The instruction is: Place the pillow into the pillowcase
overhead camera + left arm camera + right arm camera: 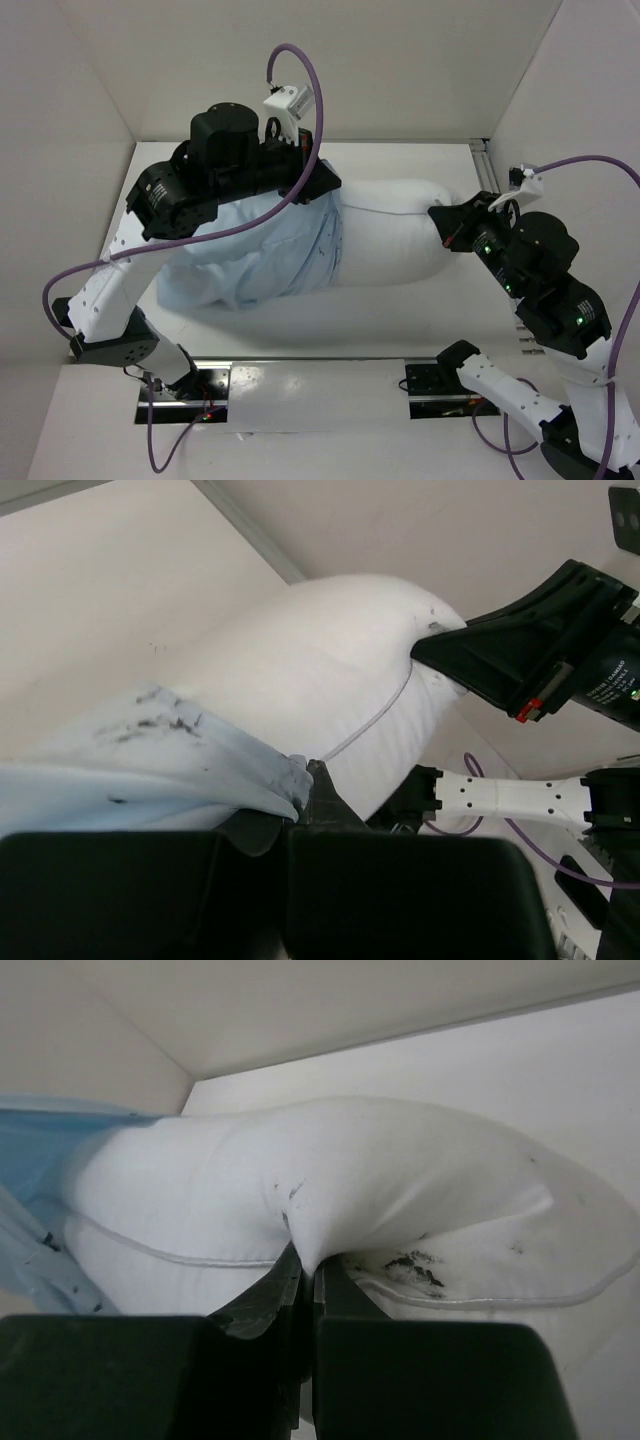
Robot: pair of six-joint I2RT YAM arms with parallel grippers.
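Observation:
The white pillow [390,232] is held up above the table, its left part inside the light blue pillowcase [255,255]. My left gripper [325,180] is shut on the pillowcase's open edge at the pillow's far side. In the left wrist view the blue pillowcase [150,750] bunches at my left gripper [305,780], with the pillow [320,670] beyond it. My right gripper [445,218] is shut on the pillow's right end. In the right wrist view a fold of the pillow [330,1180] is pinched in my right gripper [308,1265], and the pillowcase [40,1150] shows at far left.
White walls enclose the table on the left, back and right. A metal rail [482,160] runs along the right side. The arm base plates [185,392] sit at the near edge, with purple cables [300,110] looping over the left arm.

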